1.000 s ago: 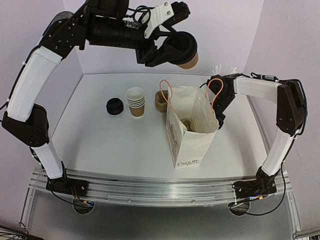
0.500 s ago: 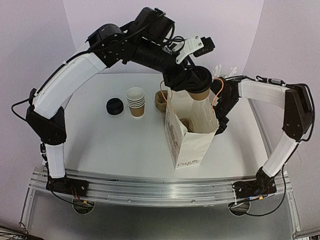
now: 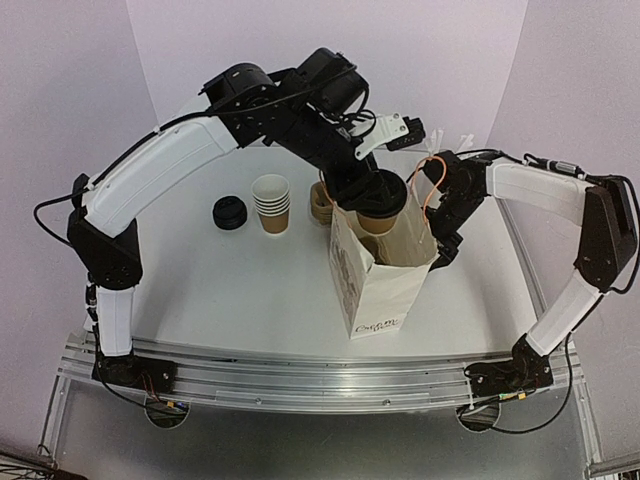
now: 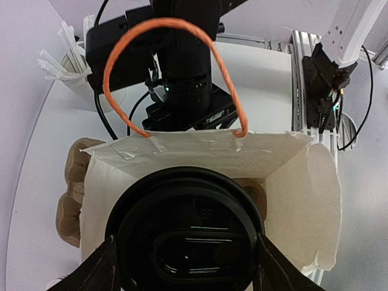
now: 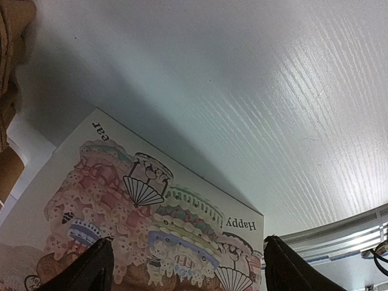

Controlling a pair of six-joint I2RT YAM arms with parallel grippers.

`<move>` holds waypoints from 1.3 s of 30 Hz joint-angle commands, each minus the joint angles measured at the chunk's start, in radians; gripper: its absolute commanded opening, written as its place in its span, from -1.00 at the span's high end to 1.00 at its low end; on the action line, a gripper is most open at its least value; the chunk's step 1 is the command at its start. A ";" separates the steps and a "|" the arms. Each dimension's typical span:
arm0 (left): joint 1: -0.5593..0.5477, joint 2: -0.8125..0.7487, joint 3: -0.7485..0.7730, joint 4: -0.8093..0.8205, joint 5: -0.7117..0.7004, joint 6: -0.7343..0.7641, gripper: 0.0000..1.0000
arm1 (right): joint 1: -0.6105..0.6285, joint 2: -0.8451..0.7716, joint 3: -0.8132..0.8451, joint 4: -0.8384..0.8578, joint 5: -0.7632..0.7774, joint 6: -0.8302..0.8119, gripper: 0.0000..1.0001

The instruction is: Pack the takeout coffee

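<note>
The left end effector [image 3: 372, 190] gripped the coffee [image 4: 185, 233] by its sides, black lid up, holding it in the open mouth of the white paper bag [image 3: 375, 285] standing on the table [image 3: 220, 280]. The cup's lower part was visible at the bag's mouth. The right end effector [image 5: 188, 267] sat at the bag's right side near an orange handle [image 4: 163, 23], fingers spread wide with the printed wall between them. Stacked cups [image 3: 271, 203] and lids [image 3: 229, 213] stood to the left.

One paper bag [image 3: 366, 292]; one takeout coffee [image 4: 185, 239]; perhaps five stacked cups [image 3: 271, 205]; one lid stack [image 3: 229, 213].
</note>
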 commanded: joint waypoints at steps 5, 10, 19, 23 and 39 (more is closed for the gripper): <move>-0.002 0.014 -0.069 0.032 -0.009 -0.042 0.41 | 0.008 -0.075 -0.002 -0.013 -0.004 0.003 -0.62; -0.001 0.037 -0.098 0.077 -0.030 -0.073 0.42 | 0.008 -0.114 -0.003 -0.014 -0.003 -0.038 -0.62; 0.025 0.091 -0.089 0.160 -0.126 -0.103 0.45 | 0.008 -0.177 -0.014 -0.012 0.004 -0.133 -0.63; 0.028 0.089 -0.151 0.187 -0.193 -0.110 0.49 | 0.007 -0.208 0.018 -0.015 0.040 -0.212 -0.64; 0.039 -0.066 -0.528 0.439 -0.032 -0.130 0.52 | -0.021 -0.242 0.227 0.002 0.266 -0.358 -0.71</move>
